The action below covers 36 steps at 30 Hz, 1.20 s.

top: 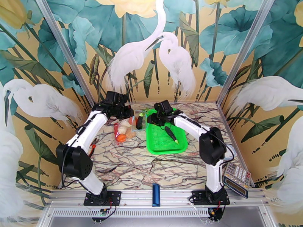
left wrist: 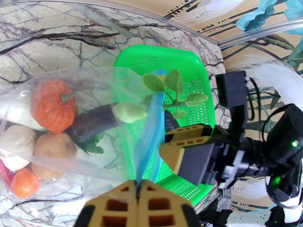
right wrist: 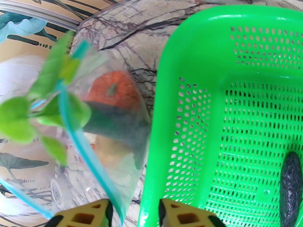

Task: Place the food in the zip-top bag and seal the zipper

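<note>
The zip-top bag [left wrist: 94, 84] lies left of the basket, and my left gripper [left wrist: 138, 192] is shut on its light-blue zipper [left wrist: 147, 137] at the mouth. Inside it I see a big orange pumpkin [left wrist: 51, 106], a tan potato [left wrist: 53, 150], a small tomato [left wrist: 23, 182], pale garlic [left wrist: 15, 142] and a dark eggplant [left wrist: 94, 122]. A green leafy piece [left wrist: 174, 89] pokes out at the mouth. My right gripper [right wrist: 134, 214] is open with the zipper [right wrist: 91, 156] running between its fingers. In the top view the bag [top: 125, 130] lies between the left gripper [top: 127, 114] and the right gripper [top: 149, 118].
The bright green mesh basket [top: 166, 146] sits right of the bag and holds one dark long item [top: 171, 135], also in the right wrist view [right wrist: 291, 186]. A dark-blue bar [top: 155, 195] lies at the near edge. A calculator [top: 236, 178] rests at the right.
</note>
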### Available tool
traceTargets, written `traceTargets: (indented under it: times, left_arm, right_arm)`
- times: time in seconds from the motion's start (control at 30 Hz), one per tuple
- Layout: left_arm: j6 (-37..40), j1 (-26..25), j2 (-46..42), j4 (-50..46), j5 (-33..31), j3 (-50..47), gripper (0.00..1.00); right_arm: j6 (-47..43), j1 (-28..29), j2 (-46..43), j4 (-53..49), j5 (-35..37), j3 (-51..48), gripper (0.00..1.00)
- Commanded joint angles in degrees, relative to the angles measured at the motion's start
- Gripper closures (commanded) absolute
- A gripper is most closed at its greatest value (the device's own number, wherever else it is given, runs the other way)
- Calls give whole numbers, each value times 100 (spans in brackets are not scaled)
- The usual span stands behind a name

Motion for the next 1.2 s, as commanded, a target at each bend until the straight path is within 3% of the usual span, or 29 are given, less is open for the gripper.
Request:
traceTargets:
  times: [0.0,0.23,0.53,0.77,0.87,1.0,1.07,1.17]
  left_arm:
    - [118,39,78,-135,-5,137,100]
    - [114,57,213,-70,-19,122,100]
    - [197,112,480,-144,-43,588,100]
    - [265,133,205,-469,-21,1252,100]
    - [124,131,-301,-310,-36,907,100]
    - [-24,131,-923,254,-322,-393,100]
    - [-97,219,-847,608,-388,-1028,100]
    - [-176,245,-420,879,-201,-1134,100]
  right_arm:
    - [-9,57,39,49,-204,203,77]
    - [247,44,229,343,-268,478,100]
    - [181,40,433,304,121,1475,100]
    - [-306,32,108,151,-104,2068,100]
    - [-348,40,-297,148,-352,1785,100]
    - [-314,40,-750,105,-307,712,100]
    - [-213,-11,-678,168,-140,152,100]
    - [-182,-92,-345,135,-56,140,100]
